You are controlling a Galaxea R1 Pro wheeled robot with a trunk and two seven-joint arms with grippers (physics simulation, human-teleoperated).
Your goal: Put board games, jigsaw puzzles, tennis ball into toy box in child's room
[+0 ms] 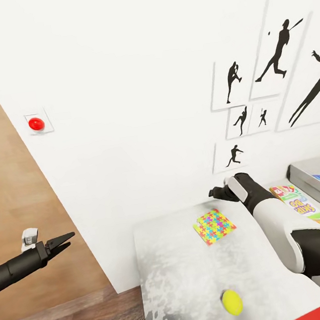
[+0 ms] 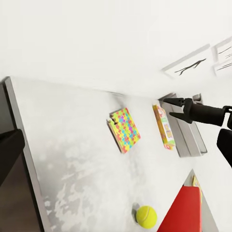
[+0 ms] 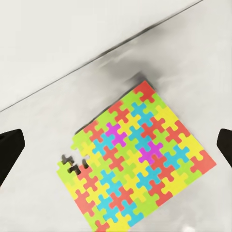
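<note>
Left end effector [image 1: 65, 240] held out at near left, fingers parted; right end effector [image 1: 215, 192] reaching far, fingers spread wide.

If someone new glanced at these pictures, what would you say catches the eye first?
Probably the bright multicoloured jigsaw puzzle lying flat on the grey table near the wall, with the right gripper hovering above it, fingers spread apart. Next comes the yellow tennis ball nearer the table's front edge, and the red button on the white wall to the left. The black silhouette pictures on the wall above the table also stand out.
</note>
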